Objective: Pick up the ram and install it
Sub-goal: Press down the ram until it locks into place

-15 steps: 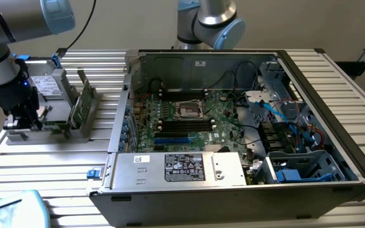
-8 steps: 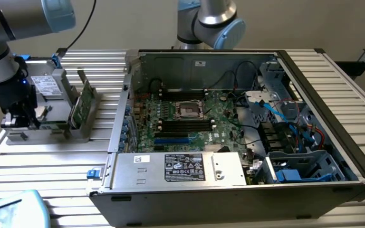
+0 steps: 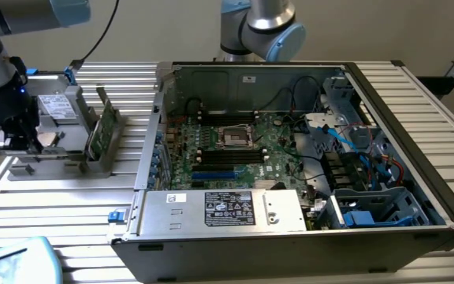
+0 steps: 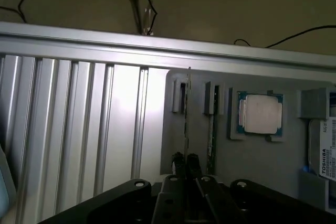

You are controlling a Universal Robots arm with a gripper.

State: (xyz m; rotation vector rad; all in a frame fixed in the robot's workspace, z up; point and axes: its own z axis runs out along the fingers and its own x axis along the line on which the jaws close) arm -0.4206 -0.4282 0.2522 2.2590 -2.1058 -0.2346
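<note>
In the wrist view the gripper (image 4: pixel 185 163) has its two fingertips (image 4: pixel 178 160) drawn close together. The thin edge of the ram (image 4: pixel 186 121) runs between them, so it appears to be clamped near the middle of the stick. The ram is out of its slot and held above the grey holder (image 4: pixel 247 169). A second stick (image 4: pixel 212 129) is just beside it, and the processor (image 4: pixel 261 114) and a hard drive (image 4: pixel 324 156) are further along. In the exterior view this holder is on the slatted table (image 3: pixel 54 207), at the exterior view's left of the open computer case (image 3: pixel 211 83).

The step in hand seems to be moving the stick away from its slot. Because the grip is near the middle and not at one end, the stick may probably stay level. The move should still be slow and steady, with the board kept upright. A sideways drift could rub it on the neighbouring stick or knock it on the guide. The grip must be firm enough that the thin board does not slip.
</note>
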